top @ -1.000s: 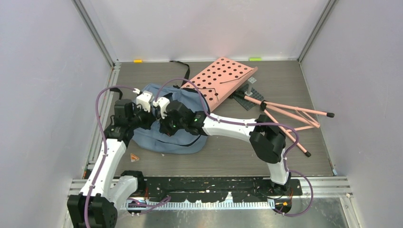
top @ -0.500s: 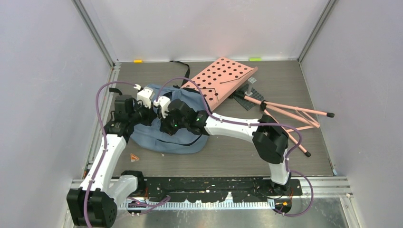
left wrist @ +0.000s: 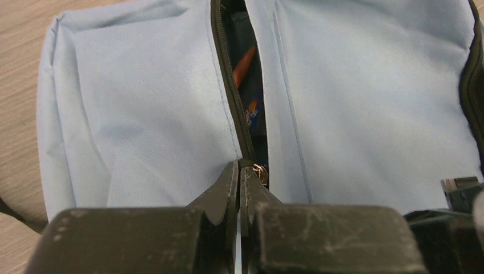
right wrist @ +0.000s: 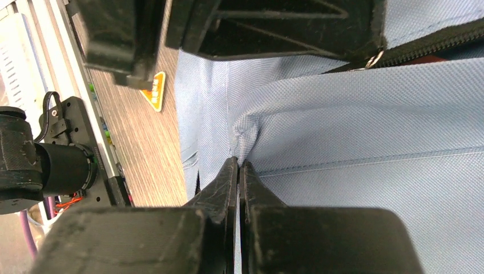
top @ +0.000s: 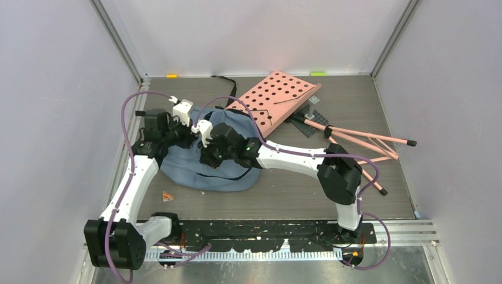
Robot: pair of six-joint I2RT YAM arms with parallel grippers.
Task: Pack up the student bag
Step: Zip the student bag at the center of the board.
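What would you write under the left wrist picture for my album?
The left fingers pinch the zipper pull on the partly unzipped blue student bag.

Wood-grain table (top: 284, 192) with student bag (top: 204, 177), pink perforated board (top: 278, 97), orange triangle (top: 167, 196).

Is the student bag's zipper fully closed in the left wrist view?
No, the student bag gapes along its zipper, showing items inside.

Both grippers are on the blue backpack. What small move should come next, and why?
Probably the left gripper, shut on the brass zipper pull, should slide it along the gaping black zipper track of the soft dusty-blue fabric backpack, closing it over the coloured contents, while the right gripper holds its pinched fabric fold taut.
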